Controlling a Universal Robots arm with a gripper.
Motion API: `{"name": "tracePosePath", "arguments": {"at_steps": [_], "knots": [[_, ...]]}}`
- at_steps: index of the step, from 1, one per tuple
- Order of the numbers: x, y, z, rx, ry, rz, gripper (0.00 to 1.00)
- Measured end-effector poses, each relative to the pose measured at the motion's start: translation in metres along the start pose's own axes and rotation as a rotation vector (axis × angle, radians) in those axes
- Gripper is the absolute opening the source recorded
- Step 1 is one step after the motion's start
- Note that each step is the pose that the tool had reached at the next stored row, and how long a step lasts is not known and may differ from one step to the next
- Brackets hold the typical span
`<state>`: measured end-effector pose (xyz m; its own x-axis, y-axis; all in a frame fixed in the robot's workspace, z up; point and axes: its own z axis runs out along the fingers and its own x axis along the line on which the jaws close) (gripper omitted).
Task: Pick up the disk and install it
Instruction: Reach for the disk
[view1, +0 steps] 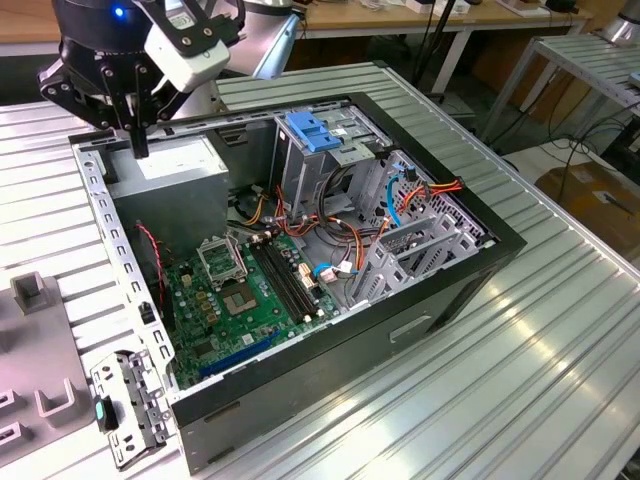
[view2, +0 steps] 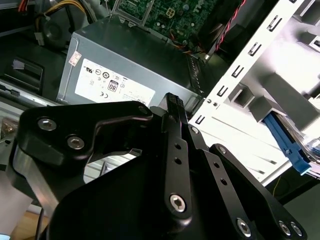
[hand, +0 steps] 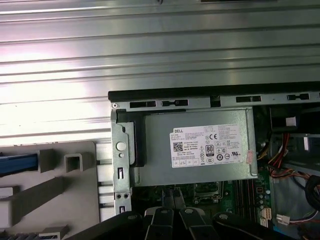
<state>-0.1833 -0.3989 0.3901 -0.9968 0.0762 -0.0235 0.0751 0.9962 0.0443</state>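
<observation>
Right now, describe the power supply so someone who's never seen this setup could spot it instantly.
Find the open black computer case on the ribbed metal table. In its corner nearest the gripper, next to the green motherboard, sits the power supply: a plain silver box, the only part wearing a big white label.

The black end effector (view1: 137, 140) has silver screw heads (view2: 177, 202), a white camera block (view1: 185, 45) and a blue light (view1: 119, 12).
</observation>
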Motion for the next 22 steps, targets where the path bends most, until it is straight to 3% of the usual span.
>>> {"name": "tracePosePath", "arguments": {"at_steps": [15, 22], "knots": [[0.0098, -0.0008, 0.0003, 0.0, 0.0007, 0.0, 0.11], [0.019, -0.0015, 0.0005, 0.0001, 0.0009, 0.0, 0.11]]}}
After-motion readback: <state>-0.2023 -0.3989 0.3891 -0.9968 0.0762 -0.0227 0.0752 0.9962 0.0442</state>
